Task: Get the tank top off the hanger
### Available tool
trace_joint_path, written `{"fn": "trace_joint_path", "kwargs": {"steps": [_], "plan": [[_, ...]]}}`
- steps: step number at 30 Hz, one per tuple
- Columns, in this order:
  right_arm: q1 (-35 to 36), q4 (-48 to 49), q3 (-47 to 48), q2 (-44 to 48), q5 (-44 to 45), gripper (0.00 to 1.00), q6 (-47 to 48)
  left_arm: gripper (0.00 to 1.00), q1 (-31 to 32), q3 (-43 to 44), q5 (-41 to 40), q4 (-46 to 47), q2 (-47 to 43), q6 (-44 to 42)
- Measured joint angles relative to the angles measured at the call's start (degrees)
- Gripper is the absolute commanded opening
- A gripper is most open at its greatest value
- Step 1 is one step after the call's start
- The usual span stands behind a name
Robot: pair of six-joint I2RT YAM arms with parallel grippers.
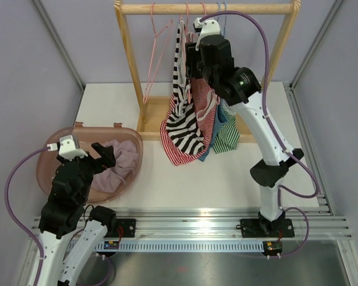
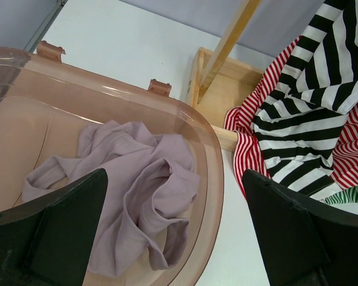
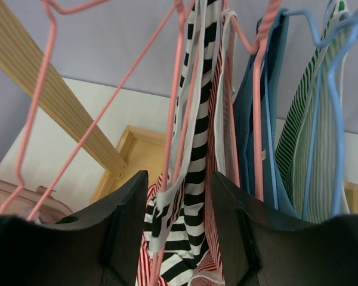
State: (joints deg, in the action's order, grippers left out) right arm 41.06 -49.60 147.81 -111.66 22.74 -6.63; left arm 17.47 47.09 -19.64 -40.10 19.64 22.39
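Four hanging tops: the black-and-white striped top (image 3: 194,149) sits between the right gripper's (image 3: 178,196) half-closed fingers, grip unclear; three more hang to its right. One bare pink hanger (image 3: 107,108) is on its left. The left gripper (image 2: 174,179) is spread wide.

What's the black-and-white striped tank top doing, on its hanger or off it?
On. The striped tank top hangs from a pink hanger hooked over the wooden rail.

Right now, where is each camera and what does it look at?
Top: above and behind, looking down on the table; left arm and right arm show.
Left wrist: faces the pink bin; left hand shows, open.
Right wrist: faces the black-and-white top; right hand flanks it.
Shared: both wrist views show that top.
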Motion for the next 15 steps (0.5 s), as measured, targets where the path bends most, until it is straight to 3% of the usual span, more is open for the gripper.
{"fn": "trace_joint_path", "kwargs": {"steps": [9,15], "plan": [[-3.3,0.9,3.5,-7.8,-5.0,0.41,2.2,0.99,0.0,0.0,1.6,0.3,1.3,-0.2],[-4.4,2.7,5.6,-10.4,-5.9,0.18,3.5,0.99,0.0,0.0,2.6,0.3,1.6,-0.6]]}}
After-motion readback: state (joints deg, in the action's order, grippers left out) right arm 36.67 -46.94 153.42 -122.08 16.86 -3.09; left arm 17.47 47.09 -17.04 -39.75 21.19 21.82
